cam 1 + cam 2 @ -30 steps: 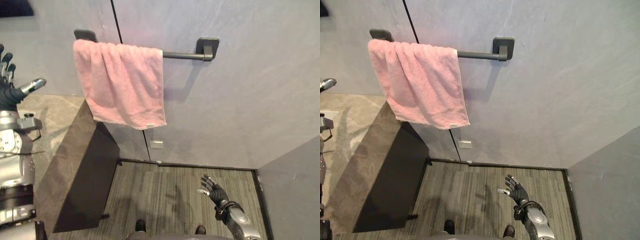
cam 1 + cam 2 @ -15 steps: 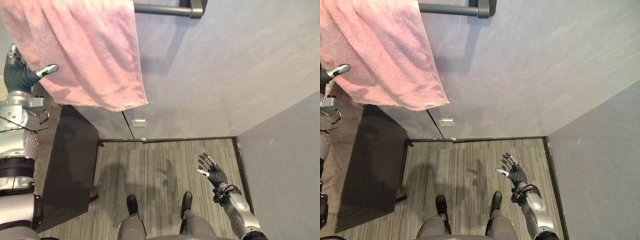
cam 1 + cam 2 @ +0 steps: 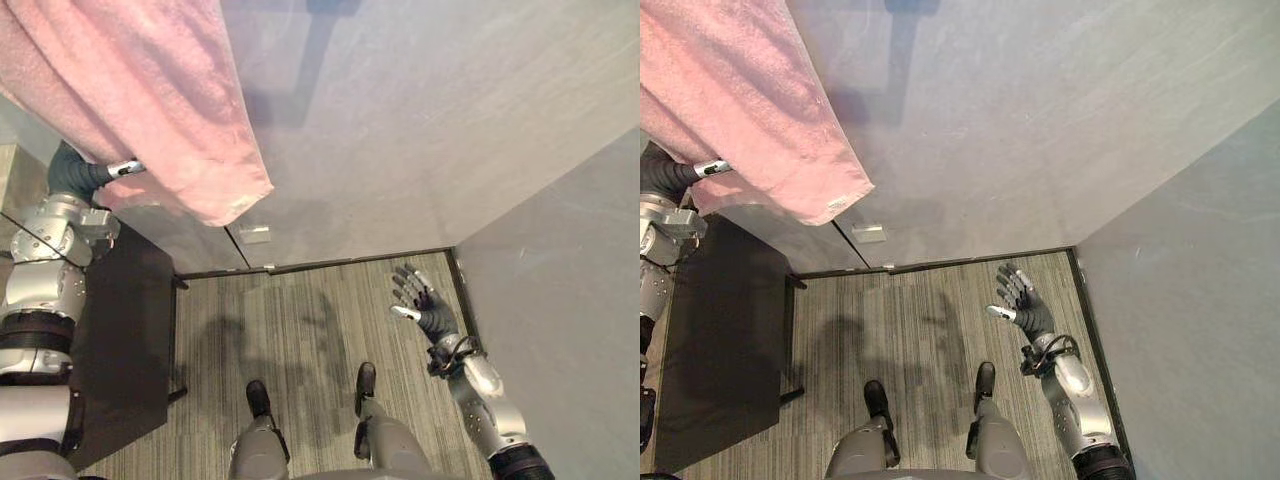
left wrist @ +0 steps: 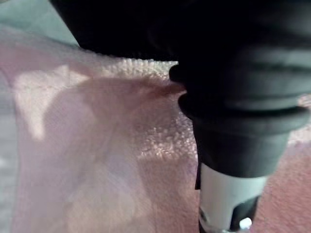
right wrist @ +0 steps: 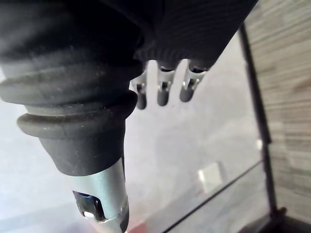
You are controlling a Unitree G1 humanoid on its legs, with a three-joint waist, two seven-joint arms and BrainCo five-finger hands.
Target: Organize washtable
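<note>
A pink towel (image 3: 130, 100) hangs down the grey wall at the upper left, its lower corner free. My left hand (image 3: 80, 178) is raised against the towel's lower left part. Its thumb lies on the front of the cloth and its fingers are hidden behind it. The left wrist view has the pink towel (image 4: 97, 160) right against the thumb (image 4: 228, 204). My right hand (image 3: 430, 310) hangs low at the right over the floor, open, holding nothing. Its straight fingers (image 5: 163, 92) spread towards the wall in the right wrist view.
A dark washtable front (image 3: 120, 340) stands at the left below the towel. Striped floor (image 3: 300, 320) runs to the grey back wall (image 3: 400, 130), which carries a small white plate (image 3: 255, 234). A second grey wall (image 3: 560, 280) closes off the right side.
The camera has tipped down and turned, so the towel rail has left the top of the picture. My left hand has closed in on the towel's lower edge. The right hand stays open.
</note>
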